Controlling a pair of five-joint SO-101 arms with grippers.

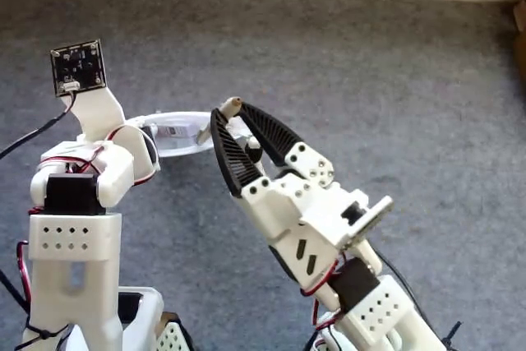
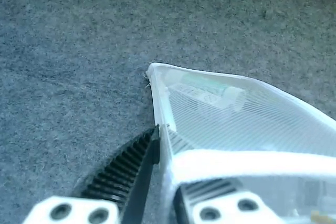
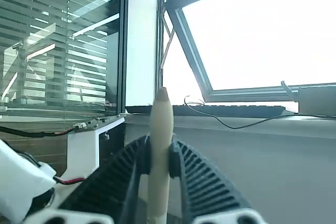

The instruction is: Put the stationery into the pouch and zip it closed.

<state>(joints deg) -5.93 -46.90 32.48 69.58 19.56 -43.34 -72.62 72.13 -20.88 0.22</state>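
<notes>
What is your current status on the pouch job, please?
Left gripper shut on pouch edge. Right gripper shut on pen, near pouch. One item visible inside pouch.

Pouch [image 2: 252, 124]: translucent plastic with a fine ribbed mesh texture; the edges are bound in smooth white tape.
Pen [image 3: 160, 119]: smooth cream plastic; a slight sheen is noted.
Left gripper [image 2: 165, 137]: the fingers [image 2: 115, 171] are formed in ribbed, matt black plastic.
Right gripper [image 3: 159, 142]: ribbed, matt black plastic is used.
Arm housings [image 1: 74, 244]: smooth white plastic, matt.
Table covering [image 1: 370, 63]: grey felt-like cloth, rough and matt.
</notes>
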